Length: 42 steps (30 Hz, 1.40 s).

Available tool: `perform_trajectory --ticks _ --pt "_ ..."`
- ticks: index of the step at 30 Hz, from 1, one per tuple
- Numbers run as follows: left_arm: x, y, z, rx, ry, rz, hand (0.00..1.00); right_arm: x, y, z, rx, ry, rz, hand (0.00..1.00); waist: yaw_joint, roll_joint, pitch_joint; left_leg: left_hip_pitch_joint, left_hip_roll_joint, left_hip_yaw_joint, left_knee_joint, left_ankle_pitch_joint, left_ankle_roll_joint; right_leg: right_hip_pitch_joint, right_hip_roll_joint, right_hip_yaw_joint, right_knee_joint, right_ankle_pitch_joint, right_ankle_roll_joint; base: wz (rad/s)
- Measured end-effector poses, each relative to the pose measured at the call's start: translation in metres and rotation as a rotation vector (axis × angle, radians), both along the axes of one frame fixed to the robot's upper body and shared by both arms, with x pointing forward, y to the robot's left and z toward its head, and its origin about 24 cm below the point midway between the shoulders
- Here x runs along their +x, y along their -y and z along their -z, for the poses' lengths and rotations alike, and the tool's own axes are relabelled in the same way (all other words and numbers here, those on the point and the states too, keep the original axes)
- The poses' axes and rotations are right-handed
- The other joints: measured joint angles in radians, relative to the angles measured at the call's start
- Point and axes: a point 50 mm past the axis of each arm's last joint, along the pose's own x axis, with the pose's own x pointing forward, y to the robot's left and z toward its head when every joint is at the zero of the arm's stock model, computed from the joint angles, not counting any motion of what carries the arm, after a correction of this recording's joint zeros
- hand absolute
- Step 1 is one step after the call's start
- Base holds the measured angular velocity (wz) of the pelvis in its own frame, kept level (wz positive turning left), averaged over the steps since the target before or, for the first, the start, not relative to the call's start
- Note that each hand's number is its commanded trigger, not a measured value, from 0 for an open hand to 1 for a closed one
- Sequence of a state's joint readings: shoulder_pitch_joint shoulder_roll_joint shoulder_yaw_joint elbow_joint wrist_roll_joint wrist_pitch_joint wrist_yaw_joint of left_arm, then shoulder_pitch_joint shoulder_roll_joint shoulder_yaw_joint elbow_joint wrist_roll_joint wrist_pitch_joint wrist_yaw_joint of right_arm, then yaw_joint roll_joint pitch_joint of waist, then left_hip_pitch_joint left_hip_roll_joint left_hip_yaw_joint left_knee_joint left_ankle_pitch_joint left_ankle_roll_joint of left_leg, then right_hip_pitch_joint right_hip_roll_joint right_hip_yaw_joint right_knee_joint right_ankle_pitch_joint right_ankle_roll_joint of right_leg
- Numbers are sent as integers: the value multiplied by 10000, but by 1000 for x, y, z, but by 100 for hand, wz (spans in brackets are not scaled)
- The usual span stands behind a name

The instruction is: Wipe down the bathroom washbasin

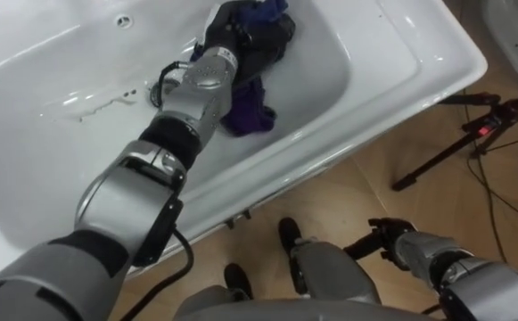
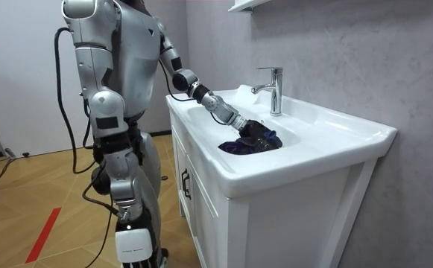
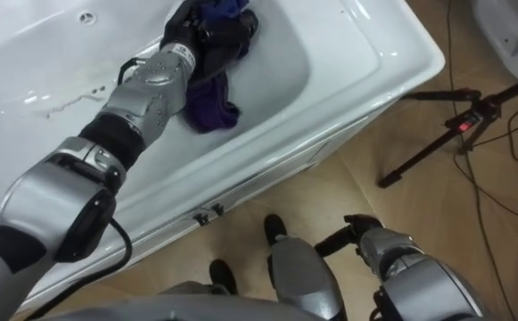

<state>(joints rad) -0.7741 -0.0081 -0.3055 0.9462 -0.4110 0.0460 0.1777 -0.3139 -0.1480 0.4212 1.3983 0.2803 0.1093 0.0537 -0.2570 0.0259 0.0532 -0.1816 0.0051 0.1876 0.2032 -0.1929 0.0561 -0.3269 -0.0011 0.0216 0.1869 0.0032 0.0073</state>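
Left hand (image 1: 239, 31) clamped on crumpled purple cloth (image 1: 250, 116) | inside white ceramic basin (image 1: 365, 53) | right hand (image 1: 386, 238) low at side, state unclear

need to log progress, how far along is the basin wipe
Done: the cloth is down in the bowl of the basin, with the left hand on it. In hand: wiping inside the bowl. Left: a greyish streak on the floor of the bowl looks unwiped, and how much of the bowl is clean cannot be judged. The right hand hangs idle, low over the floor.
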Motion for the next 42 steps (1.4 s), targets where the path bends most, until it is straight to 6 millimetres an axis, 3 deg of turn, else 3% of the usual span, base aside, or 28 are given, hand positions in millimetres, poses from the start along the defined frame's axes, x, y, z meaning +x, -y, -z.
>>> perform_trajectory --ticks 11,16,18,25,32,42 --pt "2 -3 -4 457 314 112 100 1 -2 0 71 169 -30 0 -43 -7 12 0 3 32 86 2 1 -13 -13 6 72 1 -2 0" --pt "4 -10 -5 1803 777 280 100 3 -3 -1 156 323 151 0 -43 -118 223 -7 -8 21 208 -16 -2 -37 -25 10 221 -48 -32 0" --pt "4 -13 -4 2656 1000 380 100 2 -2 0 224 263 471 0 -47 -116 228 -8 1 22 254 -36 -18 -18 -14 4 228 -59 -36 0" --pt "3 -30 9 4654 1110 524 100 -2 3 0 326 217 927 0 142 -99 219 61 53 75 369 -95 -62 -18 43 -6 431 -112 -111 -3" --pt "-3 -86 27 7617 363 29 100 -6 5 2 370 174 1200 0 179 -69 201 150 85 26 394 -102 -85 89 39 -91 508 -156 -140 3" --pt "-33 -125 62 11042 -149 391 100 -10 10 2 670 162 1633 0 183 213 26 540 48 31 310 -103 -83 509 29 -98 442 -199 -128 0"
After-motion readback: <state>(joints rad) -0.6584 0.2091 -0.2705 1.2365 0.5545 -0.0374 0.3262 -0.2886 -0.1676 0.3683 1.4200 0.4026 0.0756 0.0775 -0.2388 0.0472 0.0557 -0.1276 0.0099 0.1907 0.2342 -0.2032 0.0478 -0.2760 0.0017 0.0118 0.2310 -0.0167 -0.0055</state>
